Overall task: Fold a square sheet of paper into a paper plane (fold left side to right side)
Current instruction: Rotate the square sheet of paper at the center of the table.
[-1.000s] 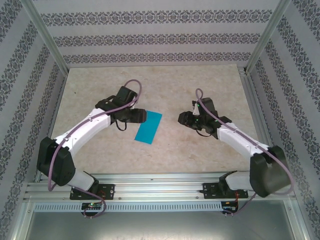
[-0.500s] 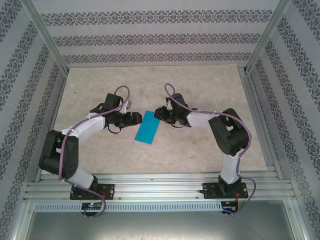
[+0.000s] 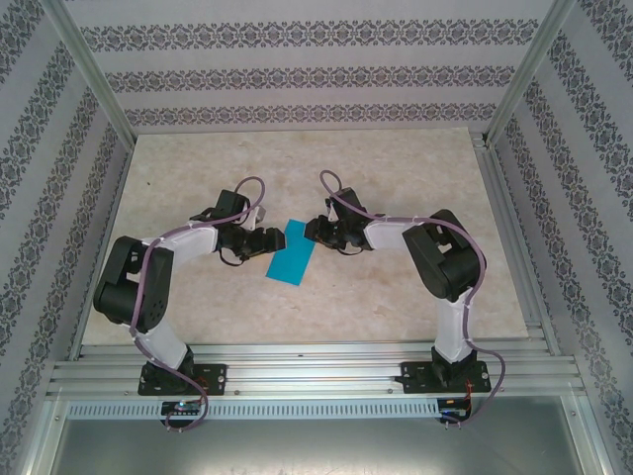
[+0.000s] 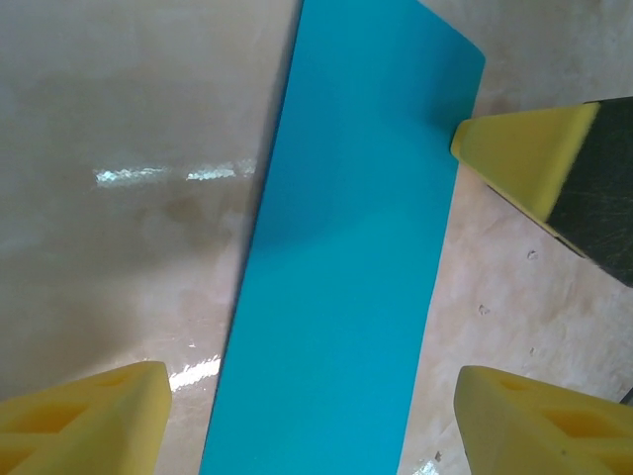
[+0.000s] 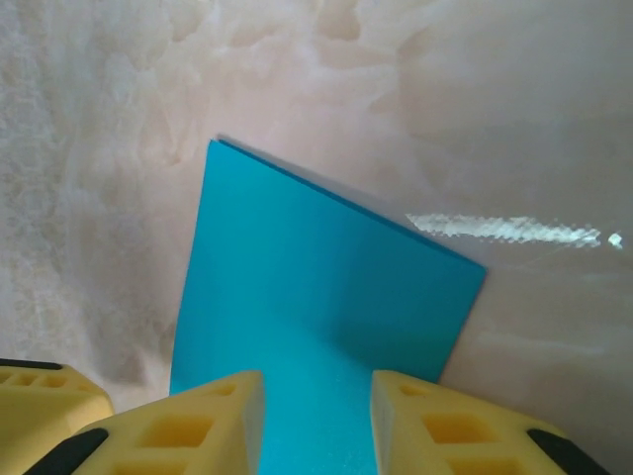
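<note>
A beige, marbled counter (image 3: 396,178) is seen, matt with a few glossy glints. On its middle a teal-blue thin sheet of paper (image 3: 293,253) is laid flat, already a narrow, smooth rectangle with crisp edges, its long axis tilted from near-left to far-right. Its far end is flanked by both hands, about equally near. The left hand (image 3: 269,238) is held just beside the left long edge, its yellow wedge-shaped fingers (image 4: 89,421) spread wide and empty. The right hand (image 5: 316,416) is set over the far short end, its fingers a narrow gap apart, nothing pinched. The next fold is judged to turn on that long axis.
</note>
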Motion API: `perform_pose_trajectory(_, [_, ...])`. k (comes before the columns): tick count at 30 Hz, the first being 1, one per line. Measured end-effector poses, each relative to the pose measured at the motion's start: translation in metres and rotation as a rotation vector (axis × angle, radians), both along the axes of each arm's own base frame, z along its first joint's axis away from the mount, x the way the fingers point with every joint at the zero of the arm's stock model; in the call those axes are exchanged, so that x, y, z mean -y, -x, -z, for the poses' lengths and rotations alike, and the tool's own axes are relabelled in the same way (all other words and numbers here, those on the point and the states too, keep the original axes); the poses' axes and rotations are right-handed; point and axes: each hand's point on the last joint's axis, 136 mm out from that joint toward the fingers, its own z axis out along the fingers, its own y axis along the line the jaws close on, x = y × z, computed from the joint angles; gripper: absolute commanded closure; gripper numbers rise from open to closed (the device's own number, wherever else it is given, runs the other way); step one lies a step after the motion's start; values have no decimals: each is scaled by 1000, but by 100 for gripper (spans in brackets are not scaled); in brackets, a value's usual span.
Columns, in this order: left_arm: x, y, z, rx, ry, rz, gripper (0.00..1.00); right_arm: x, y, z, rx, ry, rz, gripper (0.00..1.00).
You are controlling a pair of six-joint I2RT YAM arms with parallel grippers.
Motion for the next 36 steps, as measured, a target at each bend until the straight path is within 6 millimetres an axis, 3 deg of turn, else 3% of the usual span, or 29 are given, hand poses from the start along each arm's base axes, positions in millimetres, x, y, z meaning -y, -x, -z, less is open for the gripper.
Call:
perform_pose_trajectory(5, [0, 1, 6, -16, -2, 1, 24, 3, -2, 2, -1, 17, -8, 67])
perform_pose_trajectory(12, [7, -5, 16, -53, 19, 7, 32, 4, -1, 3, -1, 40, -21, 68])
perform_pose_trajectory(36, [35, -21, 7, -30, 14, 81, 32, 6, -7, 2, 4, 22, -54, 68])
